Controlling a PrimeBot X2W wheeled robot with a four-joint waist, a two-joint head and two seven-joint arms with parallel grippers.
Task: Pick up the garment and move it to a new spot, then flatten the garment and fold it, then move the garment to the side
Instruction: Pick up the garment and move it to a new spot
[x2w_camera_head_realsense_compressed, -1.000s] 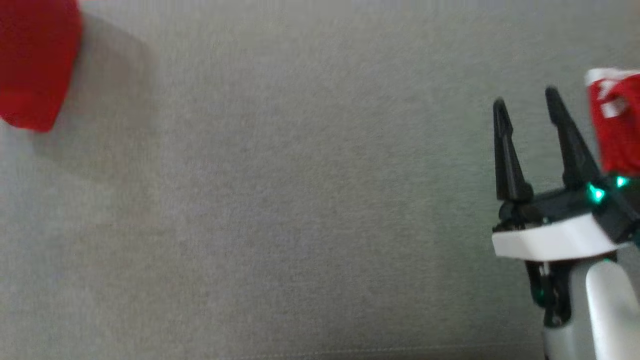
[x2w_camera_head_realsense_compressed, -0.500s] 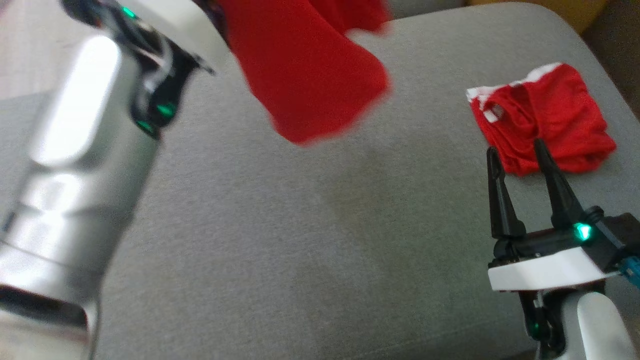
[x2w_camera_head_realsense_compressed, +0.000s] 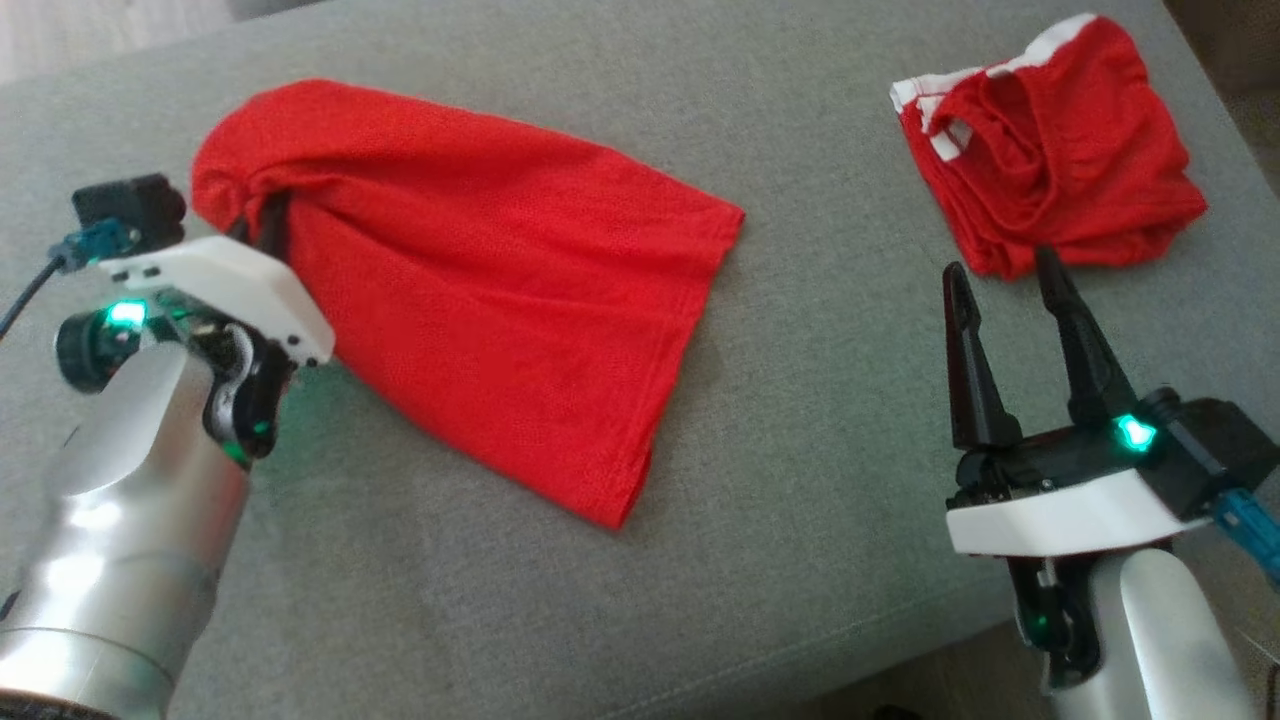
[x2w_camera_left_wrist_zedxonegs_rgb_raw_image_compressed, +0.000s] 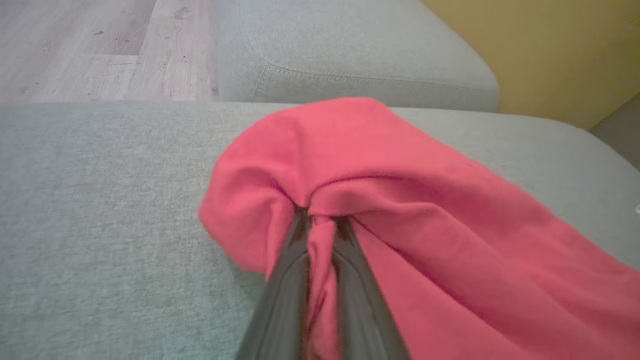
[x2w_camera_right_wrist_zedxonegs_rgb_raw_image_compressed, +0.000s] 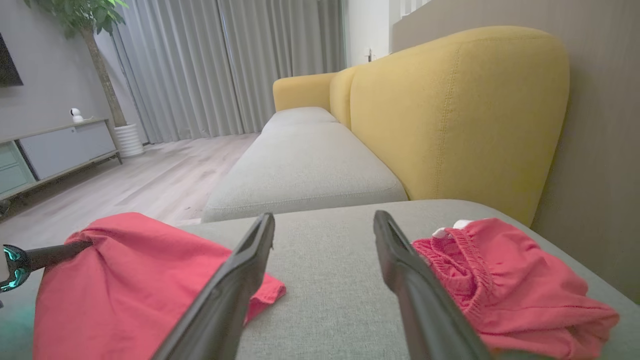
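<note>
Cushion, grey, fills the head view, and the camera has swung since half a second back. The garment, airborne and blurred then, now lies draped toward ten o'clock. Red shorts sit at two o'clock. The left gripper pinches the garment's bunched end. The right gripper, at four o'clock, is spread wide just short of the shorts.
</note>
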